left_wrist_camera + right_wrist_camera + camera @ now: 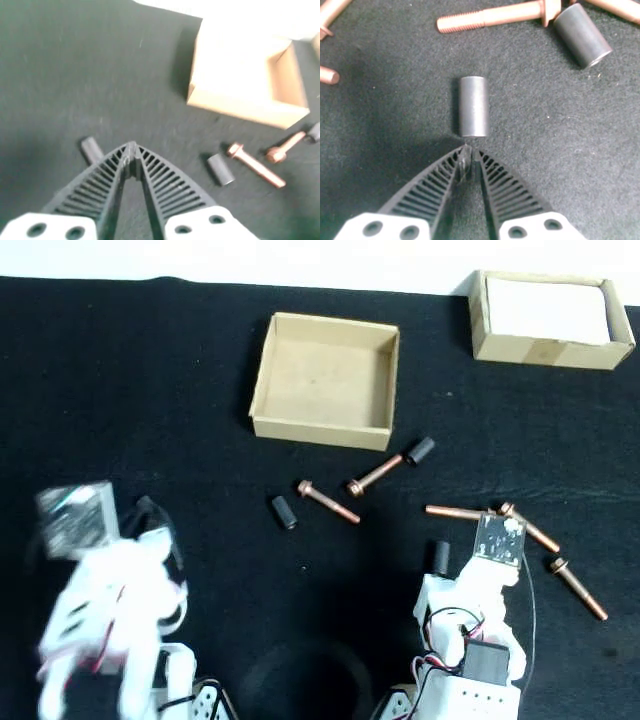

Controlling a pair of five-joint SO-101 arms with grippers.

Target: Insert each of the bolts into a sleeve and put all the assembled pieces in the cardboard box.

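My left gripper (131, 150) is shut and holds nothing; a dark sleeve (91, 150) lies on the cloth just beside its tips. Farther off in that view lie another sleeve (220, 169), two copper bolts (255, 165) (285, 147) and the open cardboard box (245, 75). My right gripper (466, 152) is also shut and holds nothing, its tips right behind the end of a sleeve (473, 106). Beyond it lie a bolt (495, 17) and a second sleeve (582, 35). From above, the box (325, 430) has nothing in it, and several bolts (328, 500) (578, 588) and sleeves (420, 450) lie loose below it.
A second cardboard box (545, 350) with white filling stands at the far right corner. The left arm (110, 590) sits at the near left, the right arm (470, 640) at the near right. Black cloth covers the table, with free room on the left side.
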